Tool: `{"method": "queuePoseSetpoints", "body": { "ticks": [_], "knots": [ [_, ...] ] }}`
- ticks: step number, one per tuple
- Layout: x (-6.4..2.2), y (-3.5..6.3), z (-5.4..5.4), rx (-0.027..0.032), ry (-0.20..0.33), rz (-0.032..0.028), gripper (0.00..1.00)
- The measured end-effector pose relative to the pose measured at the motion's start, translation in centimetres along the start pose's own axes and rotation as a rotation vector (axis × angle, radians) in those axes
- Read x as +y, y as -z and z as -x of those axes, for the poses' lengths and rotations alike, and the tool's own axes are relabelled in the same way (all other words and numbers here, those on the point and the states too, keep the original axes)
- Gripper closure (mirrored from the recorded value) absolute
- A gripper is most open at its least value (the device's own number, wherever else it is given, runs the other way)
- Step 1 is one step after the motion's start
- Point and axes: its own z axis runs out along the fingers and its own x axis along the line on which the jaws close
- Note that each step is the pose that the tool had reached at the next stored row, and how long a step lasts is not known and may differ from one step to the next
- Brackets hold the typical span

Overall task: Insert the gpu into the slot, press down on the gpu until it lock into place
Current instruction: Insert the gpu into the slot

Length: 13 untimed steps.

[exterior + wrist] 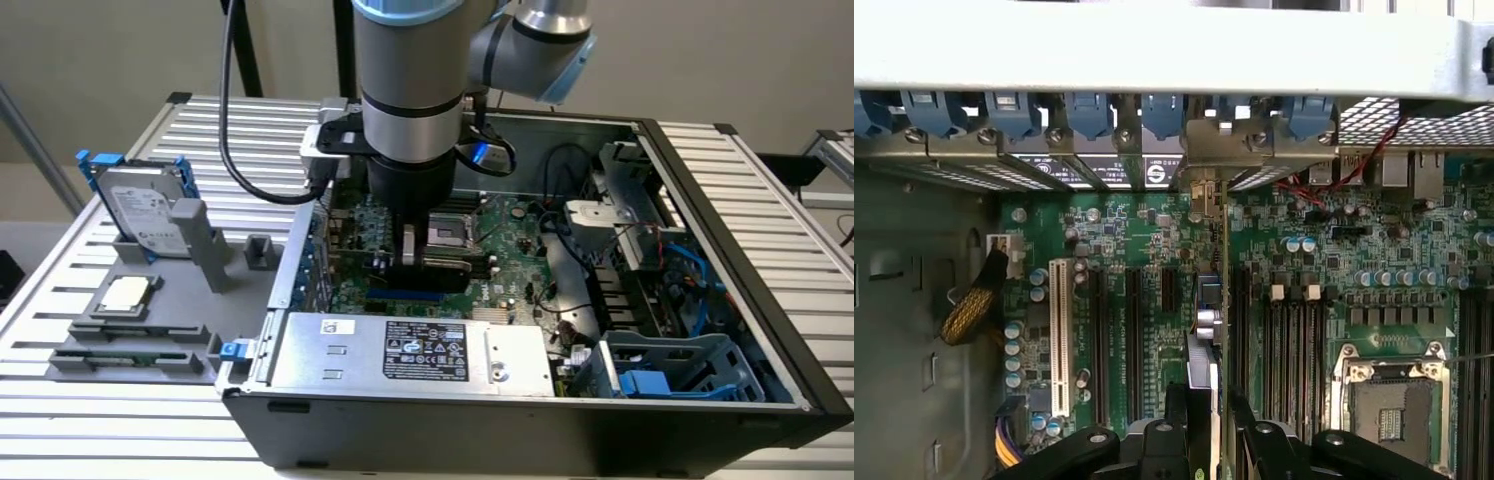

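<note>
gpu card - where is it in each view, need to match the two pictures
Exterior view: the gpu card stands on edge under the gripper, over the green board inside the open case, behind the silver power supply box.
Wrist view: the card is seen edge-on, running up from the gripper toward the rear brackets.
Shared landmark: the square cpu socket beside the card.
</note>
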Motion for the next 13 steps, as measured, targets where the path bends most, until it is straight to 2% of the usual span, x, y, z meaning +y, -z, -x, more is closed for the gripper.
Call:
{"method": "queuePoseSetpoints", "body": {
  "ticks": [7, 13],
  "knots": [
    [0.01, -0.40, -0.03, 0.0000, 0.005, 0.0057, 0.74],
    [0.02, -0.68, -0.05, -0.0001, 0.009, 0.0072, 0.74]
  ]
}}
